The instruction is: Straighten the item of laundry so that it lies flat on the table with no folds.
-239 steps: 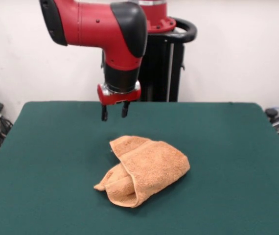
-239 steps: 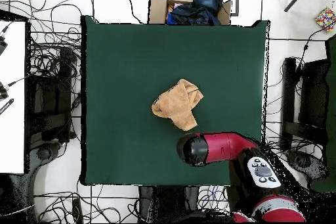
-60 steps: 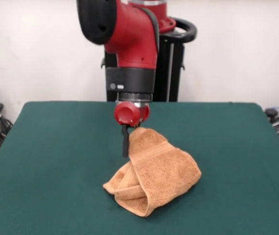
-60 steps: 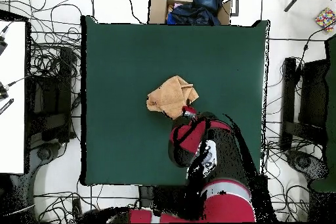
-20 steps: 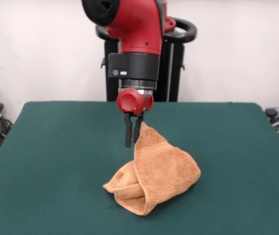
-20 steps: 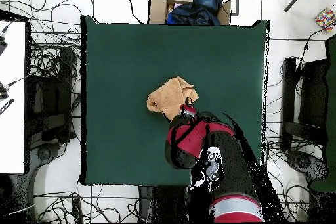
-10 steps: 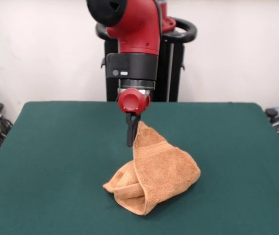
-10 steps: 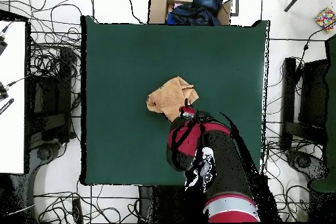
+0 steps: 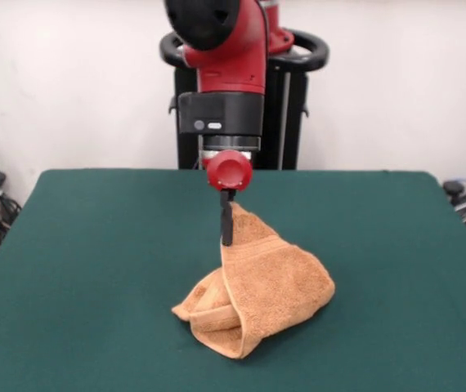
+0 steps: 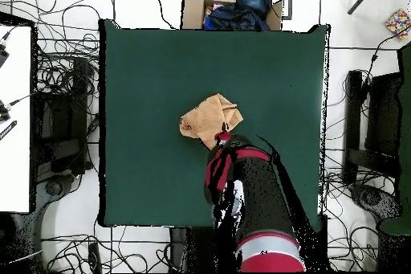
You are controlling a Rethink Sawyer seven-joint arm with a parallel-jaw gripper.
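Observation:
The orange-tan towel (image 9: 274, 286) lies bunched and folded near the middle of the dark green table (image 9: 94, 245). One corner is pulled up into a peak. My gripper (image 9: 226, 235) hangs at a slant from the red arm and is shut on that raised corner at the towel's far left side. From the front its fingers show as one dark bar. In the overhead view the towel (image 10: 210, 116) sits at the table's (image 10: 144, 70) centre, and the gripper (image 10: 223, 137) is at its edge nearest the robot. The arm hides part of that edge. I see no white tag.
The black pedestal (image 9: 286, 106) stands behind the table's far edge. In the overhead view a cardboard box of dark clothes (image 10: 233, 6) sits beyond the table's far side, and cables (image 10: 60, 86) lie on the floor around the table.
The wrist has turned, so two fingers seen a second ago now show as one bar. The arm has shifted slightly to my left. The towel's raised corner stays up; the bundle has not moved.

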